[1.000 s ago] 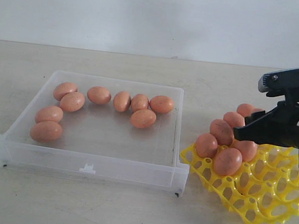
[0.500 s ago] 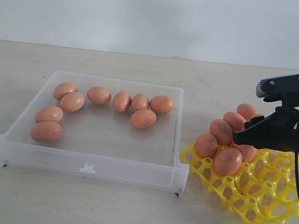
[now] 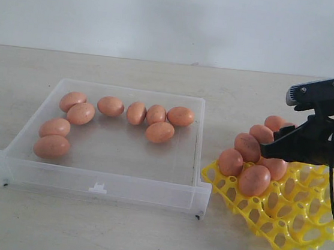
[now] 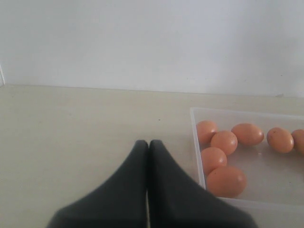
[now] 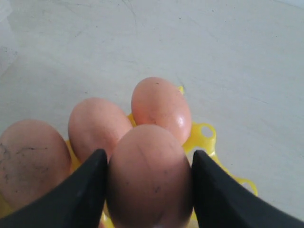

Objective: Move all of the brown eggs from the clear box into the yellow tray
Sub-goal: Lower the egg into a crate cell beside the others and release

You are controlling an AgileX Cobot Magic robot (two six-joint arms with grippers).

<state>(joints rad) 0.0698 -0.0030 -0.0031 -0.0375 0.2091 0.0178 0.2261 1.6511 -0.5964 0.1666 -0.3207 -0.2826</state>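
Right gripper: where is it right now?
In the exterior view the right gripper is on the right, above the yellow tray's left end among the eggs set there; the wrist view shows it clamped on one brown egg.

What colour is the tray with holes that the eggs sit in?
Bright yellow. The tray shows best in the exterior view.

Pale beige table [image 3: 112,233], matte and flat, filling the lower part of the exterior view, faint scuffs and hairline scratches showing in the right wrist view, plain white wall [image 3: 167,16] behind, straight seam where the two meet
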